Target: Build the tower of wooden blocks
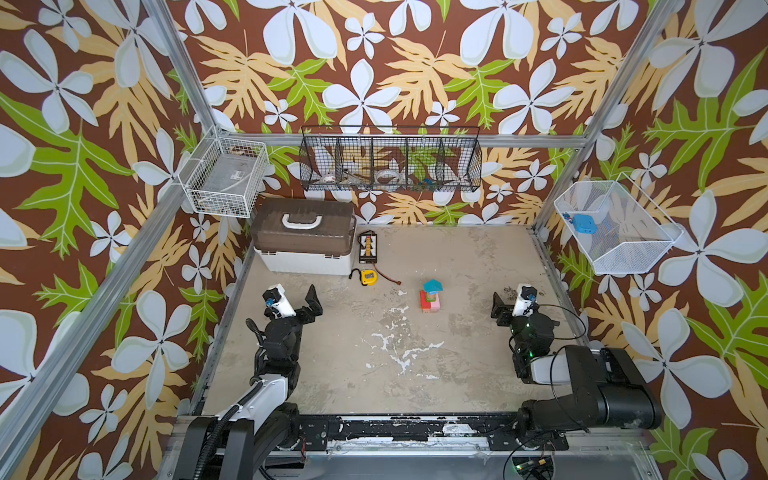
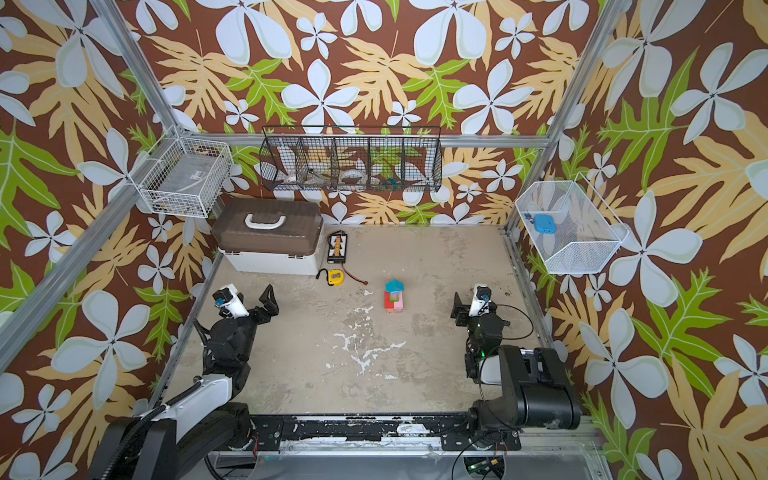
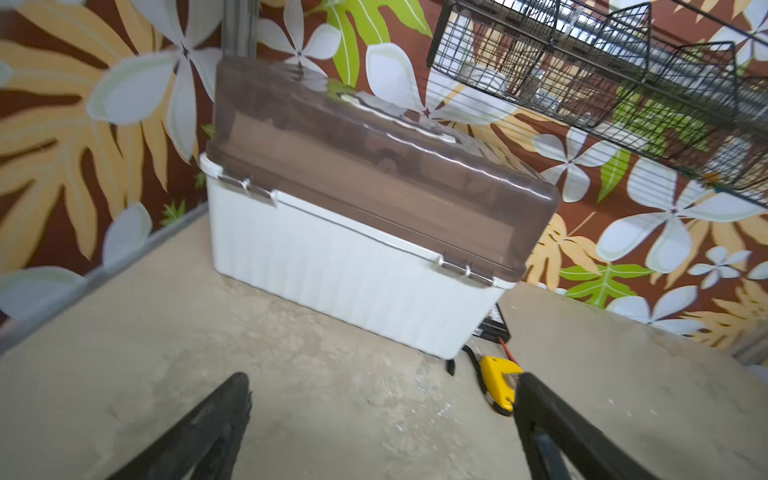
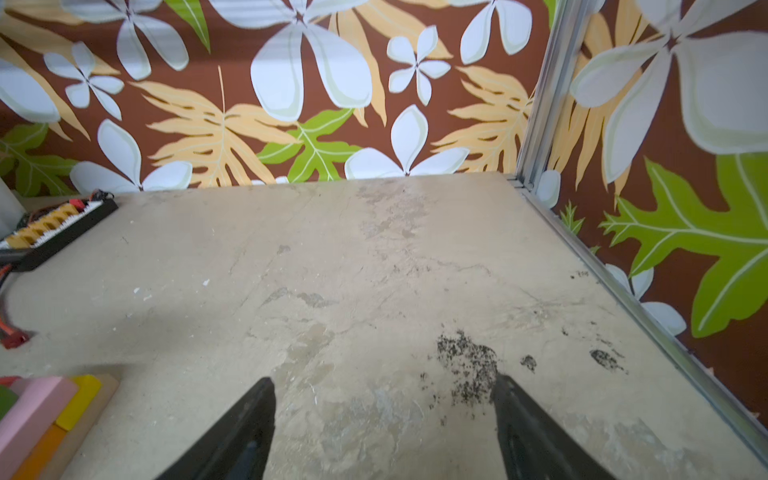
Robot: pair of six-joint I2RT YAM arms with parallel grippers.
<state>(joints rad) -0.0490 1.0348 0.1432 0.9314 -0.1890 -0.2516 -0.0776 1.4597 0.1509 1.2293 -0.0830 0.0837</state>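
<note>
While our left gripper hung spread and empty facing the white box, we saw the tower standing midway across the table, teal block on top, well apart from both grippers; at right, our right gripper gaped with nothing between its jaws.

My worn bench carried a brown-lidded white box in its far left corner, a black board just beside it, a yellow tape measure near, and the tower around its middle.
</note>
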